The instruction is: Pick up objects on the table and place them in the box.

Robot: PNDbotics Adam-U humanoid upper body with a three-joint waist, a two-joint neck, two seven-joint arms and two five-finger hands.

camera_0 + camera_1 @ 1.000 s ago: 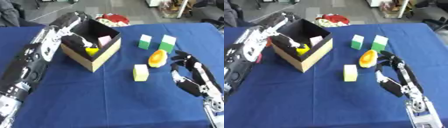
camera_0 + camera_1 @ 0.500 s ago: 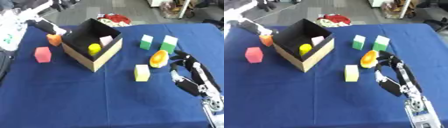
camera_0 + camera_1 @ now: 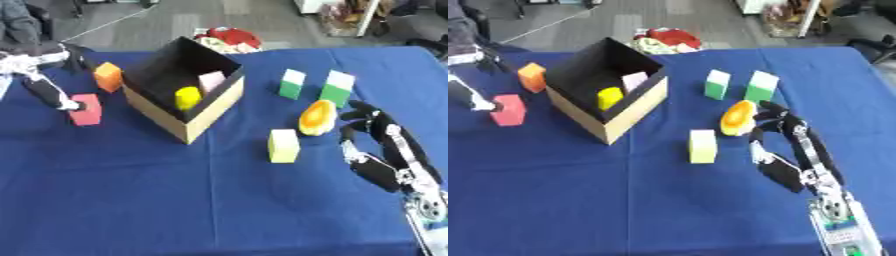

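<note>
The tan box [image 3: 206,118] with a black inside stands left of centre and holds a yellow piece [image 3: 187,97] and a pink piece [image 3: 212,80]. An orange cube [image 3: 108,76] and a red cube [image 3: 86,110] lie to its left. My left hand [image 3: 48,89] reaches in from the left edge, its straight fingertips [image 3: 73,105] over the red cube. Right of the box are two green-and-white blocks [image 3: 292,83] [image 3: 337,88], an orange oval object [image 3: 316,117] and a yellow-green block [image 3: 283,145]. My right hand [image 3: 378,150] rests open just right of the oval object.
The blue cloth-covered table [image 3: 175,200] stretches toward me with no objects on its near half. A red and white bundle [image 3: 229,39] lies beyond the table's far edge behind the box.
My left arm has drawn back out of the box to the left and moved over the red cube. The right hand has stayed where it was.
</note>
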